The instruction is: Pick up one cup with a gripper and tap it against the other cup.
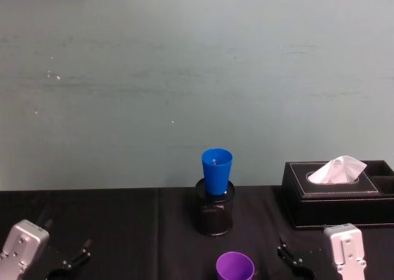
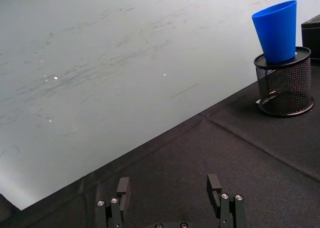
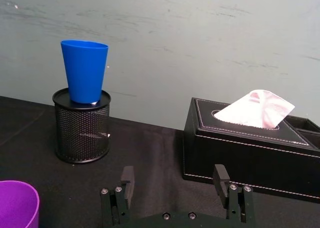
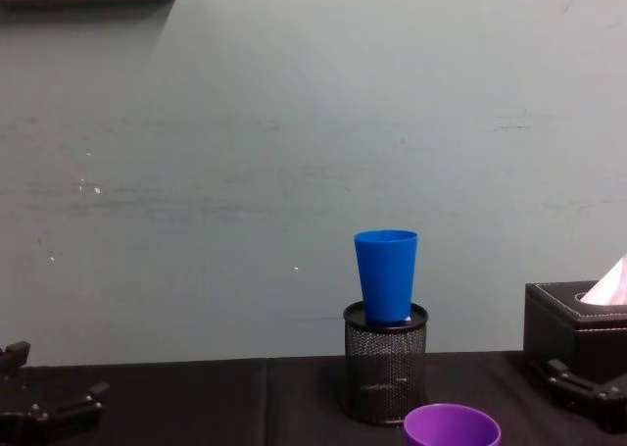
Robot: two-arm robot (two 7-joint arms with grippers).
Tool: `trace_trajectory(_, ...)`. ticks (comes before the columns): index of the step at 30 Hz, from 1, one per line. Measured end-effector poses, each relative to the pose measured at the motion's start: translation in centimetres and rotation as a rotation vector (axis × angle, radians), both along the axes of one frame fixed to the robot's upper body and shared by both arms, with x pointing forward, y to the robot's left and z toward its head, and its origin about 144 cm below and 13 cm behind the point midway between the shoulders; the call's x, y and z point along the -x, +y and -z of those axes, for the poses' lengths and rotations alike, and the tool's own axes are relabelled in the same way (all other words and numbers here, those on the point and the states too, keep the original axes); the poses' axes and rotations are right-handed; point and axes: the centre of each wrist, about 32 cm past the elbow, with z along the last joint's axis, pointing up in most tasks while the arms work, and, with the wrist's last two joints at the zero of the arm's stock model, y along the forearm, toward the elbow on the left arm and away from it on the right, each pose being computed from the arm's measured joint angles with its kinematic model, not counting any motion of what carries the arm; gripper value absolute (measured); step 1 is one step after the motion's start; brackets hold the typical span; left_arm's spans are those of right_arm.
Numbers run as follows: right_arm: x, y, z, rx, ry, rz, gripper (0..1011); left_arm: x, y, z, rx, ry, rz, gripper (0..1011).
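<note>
The purple cup (image 1: 235, 268) stands upright on the black tablecloth at the near edge, just right of centre, and nothing touches it. The blue cup (image 1: 217, 169) sits upright on the flat top of an upturned black mesh pen holder (image 1: 214, 215) farther back. My right gripper (image 3: 173, 183) hovers low and open to the right of the purple cup (image 3: 17, 203), with nothing between its fingers. My left gripper (image 2: 168, 193) stays open and empty at the near left, far from both cups.
A black leather tissue box (image 1: 335, 197) with a white tissue sticking up stands at the back right, next to the pen holder. A pale green wall rises right behind the table. Bare black cloth (image 1: 111, 224) covers the left half.
</note>
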Motion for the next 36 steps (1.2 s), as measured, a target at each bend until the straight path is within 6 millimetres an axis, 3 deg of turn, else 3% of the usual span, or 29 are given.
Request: trace_trajectory(36, 0.05, 0.06, -0.08, 0.0, -0.007, 0.004, 1003, 0.0, 0.0, 0.0, 0.0, 0.0, 0.0, 1000)
